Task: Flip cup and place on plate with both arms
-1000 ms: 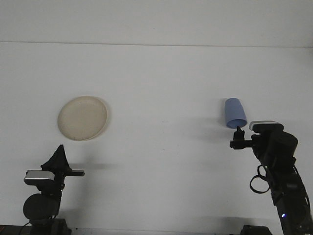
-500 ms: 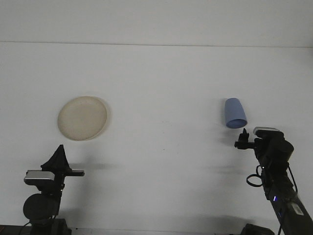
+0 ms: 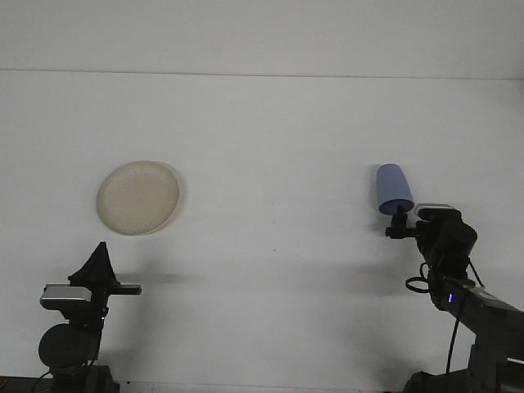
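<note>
At far left, low in the front view, sits the left pincer point(image 3: 100, 250), dark fingers meeting in a single point aimed upward, so pressed together with nothing between them, mounted above a pale wrist block and a round black joint near the desk's near edge. Up and slightly right of it, well apart, lies the plate point(image 3: 138, 197): round, cream-coloured, shallow, flat on the white desk point(image 3: 270, 147), nothing on it. Further right stretches a broad bare span of desk, plain white, meeting the wall along a faint horizontal line. Toward the right side rests the cup point(image 3: 393, 189): blue, smooth, lying tilted with its narrower closed end pointing up and away and its wider rim end toward the camera, far across the desk from the plate. Immediately below the cup's rim end comes the right pincer point(image 3: 399, 221), dark fingertips reaching up to the lower edge of the cup, touching or very nearly so; cannot tell from this angle whether spread or pinching the rim, too small and dark to read. Behind it, the right arm's black wrist with a pale camera block, looped cable and a small blue light, descending to the lower right corner.
</note>
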